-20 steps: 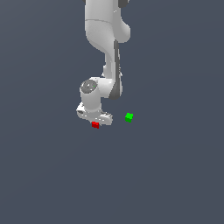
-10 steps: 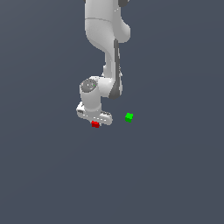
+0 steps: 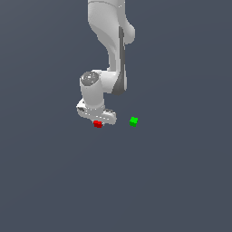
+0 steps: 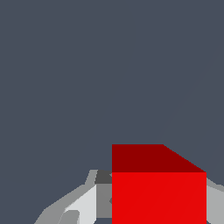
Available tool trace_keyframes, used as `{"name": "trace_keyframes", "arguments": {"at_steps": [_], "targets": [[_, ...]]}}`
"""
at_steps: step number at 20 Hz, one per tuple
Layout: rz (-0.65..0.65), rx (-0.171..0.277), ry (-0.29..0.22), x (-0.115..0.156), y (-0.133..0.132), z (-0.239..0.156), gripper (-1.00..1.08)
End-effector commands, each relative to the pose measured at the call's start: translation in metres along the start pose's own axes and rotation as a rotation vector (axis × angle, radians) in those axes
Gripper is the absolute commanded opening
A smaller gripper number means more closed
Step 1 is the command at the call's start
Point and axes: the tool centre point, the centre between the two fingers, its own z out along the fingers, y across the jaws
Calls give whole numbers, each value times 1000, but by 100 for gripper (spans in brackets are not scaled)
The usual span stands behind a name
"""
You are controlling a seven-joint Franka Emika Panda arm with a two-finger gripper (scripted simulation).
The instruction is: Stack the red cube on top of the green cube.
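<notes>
Gripping the red cube (image 3: 97,124) between its fingers (image 4: 83,205), the hand (image 3: 97,121) sits low by the worktop (image 3: 172,181) — hand and cube have risen a little over the last second, so I judge the grasp has settled and the lift just begun. The green cube (image 3: 133,121) waits near, toward the exterior view's right, untouched as before.

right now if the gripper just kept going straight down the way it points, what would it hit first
The red cube: in the wrist view it sits right between the fingers, filling the gap. In the exterior view the gripper is directly over it. The fingers already touch the cube. The green cube lies off that line.
</notes>
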Motion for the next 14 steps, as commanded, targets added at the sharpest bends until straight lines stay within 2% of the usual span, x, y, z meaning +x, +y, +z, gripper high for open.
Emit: {"name": "trace_keyframes", "arguments": {"at_steps": [1,8,14], "targets": [[0,0,1,0,0,-18,-100],[0,0,2,1,0,-48,-100],[0,0,2,2,0,-51,-100]]}}
